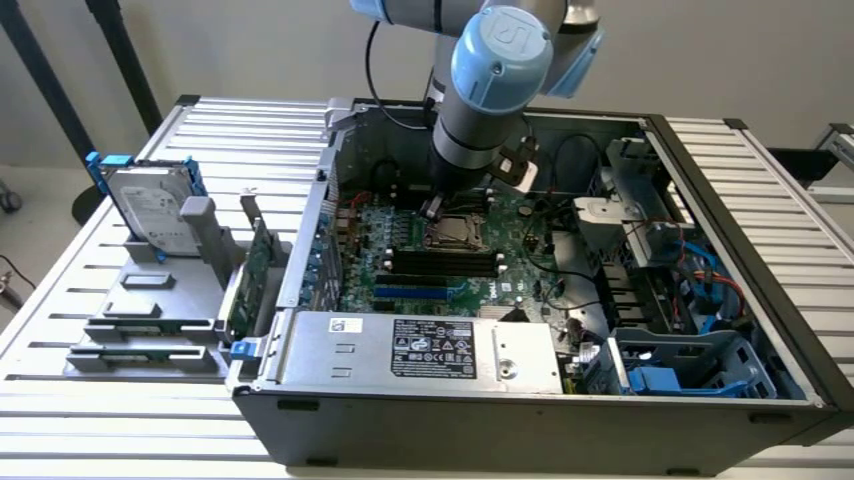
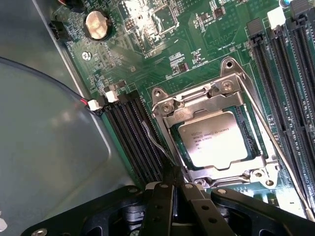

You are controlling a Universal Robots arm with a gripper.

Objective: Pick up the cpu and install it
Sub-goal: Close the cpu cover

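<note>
The cpu (image 2: 219,140) is sitting flat in its socket on the green motherboard (image 2: 147,54), with its shiny silver top facing up. A metal frame (image 2: 197,105) is lying around its edges, and the cpu is showing through the middle of it. A thin wire lever (image 2: 153,142) is running along one side of the socket and is reaching the tip of the gripper (image 2: 171,179). The gripper is hanging just beside the socket with its fingers pressed together. It is not holding the cpu. The pictures are not showing whether the wire is pinched between the fingers or only touching them.

Long black memory slots (image 2: 133,132) are lying on both sides of the socket. A round coin battery (image 2: 97,24) is sitting farther off on the board.

In the exterior view the robot arm (image 1: 487,90) is reaching down into an open computer case (image 1: 534,420). The gripper (image 1: 433,208) is down at the socket's edge, next to the cpu (image 1: 458,232). A grey power supply box (image 1: 414,350) is sitting inside the case at the near wall.

Outside the case, on the exterior view's left, a hard drive (image 1: 140,210) with blue side rails is standing upright in a grey holder (image 1: 147,320). A long green circuit card (image 1: 260,275) is standing on its edge just beside the case wall. The case and the holder are resting on a table (image 1: 80,420) made of metal slats.
</note>
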